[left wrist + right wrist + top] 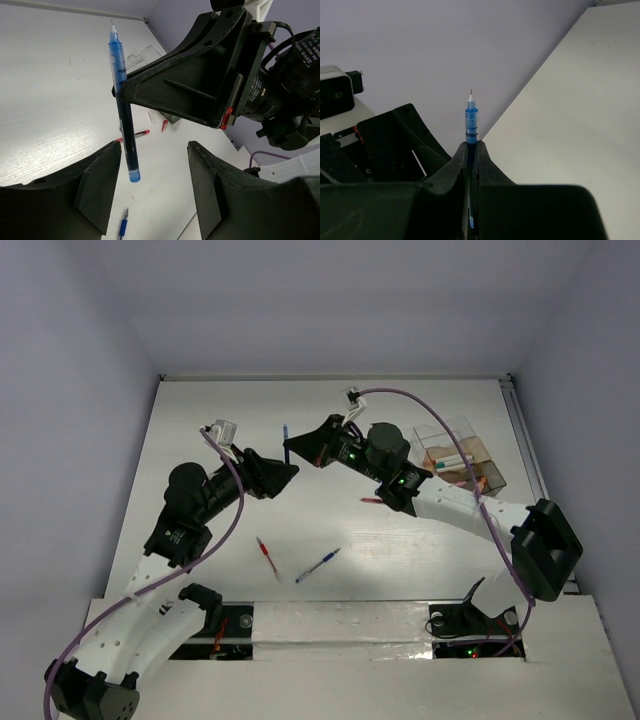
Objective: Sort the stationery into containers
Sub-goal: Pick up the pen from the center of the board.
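My right gripper (pixel 291 449) is shut on a blue pen (pixel 285 437) and holds it upright above the table; the same gripper (pixel 471 149) shows the pen's tip (pixel 471 116) sticking up between its closed fingers. My left gripper (pixel 289 473) is open just beside it. In the left wrist view the pen (pixel 123 110) hangs with its lower end between my left gripper's spread fingers (pixel 97 192), close to the left one and not touching. The clear organiser box (pixel 462 461) stands at the right with a few items inside.
A red pen (pixel 267 557) and a blue-and-white pen (pixel 318 565) lie near the front of the table. Another red pen (pixel 371 501) lies under the right arm; it also shows in the left wrist view (pixel 135 135), with small red and white pieces (pixel 163 126) nearby.
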`<action>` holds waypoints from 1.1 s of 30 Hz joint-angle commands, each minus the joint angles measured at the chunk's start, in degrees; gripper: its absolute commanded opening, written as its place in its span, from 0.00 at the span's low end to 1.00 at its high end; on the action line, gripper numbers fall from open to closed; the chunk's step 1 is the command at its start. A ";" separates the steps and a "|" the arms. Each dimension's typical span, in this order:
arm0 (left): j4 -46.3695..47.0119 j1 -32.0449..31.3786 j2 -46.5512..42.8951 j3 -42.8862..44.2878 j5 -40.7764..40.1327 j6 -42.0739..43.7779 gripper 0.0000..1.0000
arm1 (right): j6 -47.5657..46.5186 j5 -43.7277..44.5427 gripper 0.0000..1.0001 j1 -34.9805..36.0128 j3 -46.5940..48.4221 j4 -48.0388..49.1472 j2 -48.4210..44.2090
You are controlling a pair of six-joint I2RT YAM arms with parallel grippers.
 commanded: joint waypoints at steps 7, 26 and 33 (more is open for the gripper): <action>4.14 -0.24 0.23 0.22 0.56 0.24 0.41 | 3.80 -4.79 0.00 0.00 -0.58 5.84 -1.83; 1.60 -0.24 1.11 1.27 -0.14 2.08 0.00 | 2.93 -6.20 0.00 0.00 -0.76 5.07 -3.42; -8.23 -0.24 -3.01 5.31 -7.78 10.42 0.00 | -6.73 -4.53 0.61 -4.56 0.92 -13.90 -10.79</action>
